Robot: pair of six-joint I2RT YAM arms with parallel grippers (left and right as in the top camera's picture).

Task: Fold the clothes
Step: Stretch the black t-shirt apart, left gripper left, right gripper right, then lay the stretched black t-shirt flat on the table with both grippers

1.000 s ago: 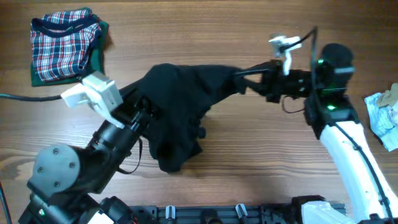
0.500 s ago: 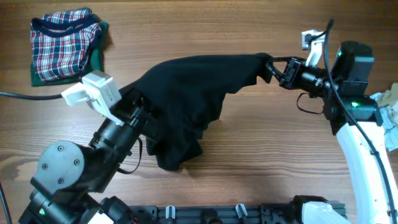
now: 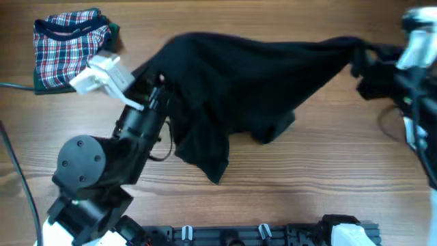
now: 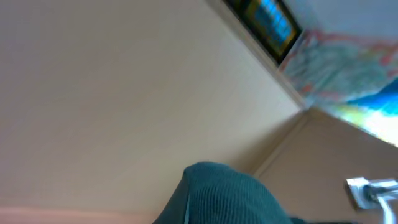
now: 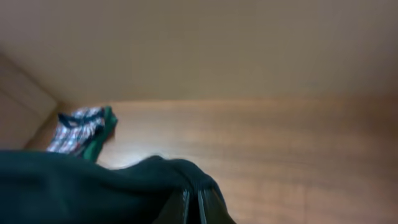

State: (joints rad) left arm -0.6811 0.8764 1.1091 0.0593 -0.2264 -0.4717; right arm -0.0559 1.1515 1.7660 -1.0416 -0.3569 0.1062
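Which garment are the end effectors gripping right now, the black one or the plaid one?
The black shirt, stretched between the left end effector and right end effector; the plaid garment lies folded off to the side, untouched.

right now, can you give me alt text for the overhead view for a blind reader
A black shirt is stretched above a wooden table between two robot arms, the left gripper shut on one end and the right gripper shut on the other, loose folds drooping below. A plaid garment lies at the far left corner.
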